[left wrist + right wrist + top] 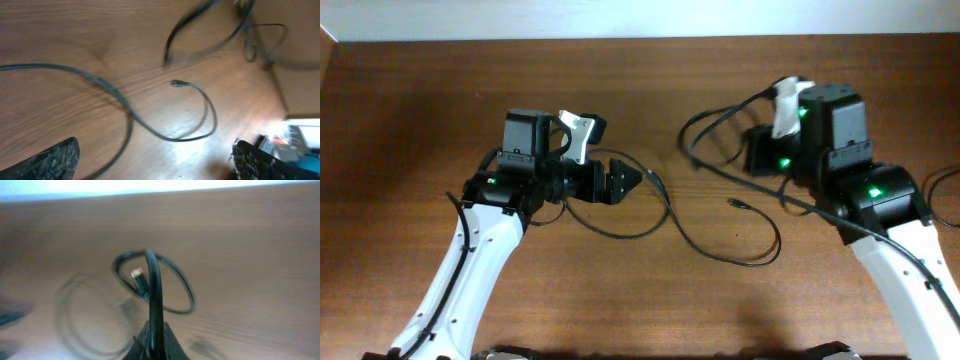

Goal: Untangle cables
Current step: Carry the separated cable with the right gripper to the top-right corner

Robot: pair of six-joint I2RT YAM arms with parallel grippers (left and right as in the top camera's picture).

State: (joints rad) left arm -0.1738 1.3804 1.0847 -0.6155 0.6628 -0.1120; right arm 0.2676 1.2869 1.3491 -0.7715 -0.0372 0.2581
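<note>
Cables (154, 295) light, limp, thin, sprawling in loose loops on the counter (420, 100) between the arms, best pinched just behind a plug (176, 83); right gripper (154, 342) seemingly clamped on one raised strand, left gripper (632, 180) spread, empty.

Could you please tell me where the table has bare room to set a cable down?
Bare table lies left of the left arm, along the far edge, and at the front between it and the right arm, below the long cable. Crowded: cable loops between the left end effector and the right end effector.
</note>
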